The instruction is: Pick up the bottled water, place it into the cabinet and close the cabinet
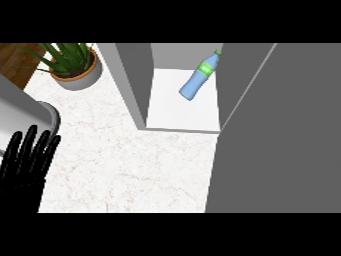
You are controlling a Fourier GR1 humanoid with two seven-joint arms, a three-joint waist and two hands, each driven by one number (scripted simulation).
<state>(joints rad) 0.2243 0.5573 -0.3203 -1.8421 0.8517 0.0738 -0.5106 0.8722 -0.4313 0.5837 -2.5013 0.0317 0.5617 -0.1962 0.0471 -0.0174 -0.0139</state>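
The left hand (21,167) rests with fingers straight at the counter's (121,165) near left edge, a potted plant (73,62) in the far left corner — and the bottled water (200,76) lies tilted inside the cabinet (184,112), beside its open grey door (284,130).

Setting: domestic kitchen, counter area. A white marble-patterned counter top (121,165) with faint veining is seen from steeply above and fills about a third of the view. A grey cabinet (132,80) is set on the counter, its white interior floor exposed between grey side walls; a large grey door panel (291,135) is shown at the right. A potted plant (75,62) with spiky green leaves, held in a grey pot with a brown rim, is placed at the counter's far left corner. Wood-toned flooring (3,57) is visible beyond the counter edge at upper left. A household character is indicated by the cabinetry, stone-look worktop and houseplant.
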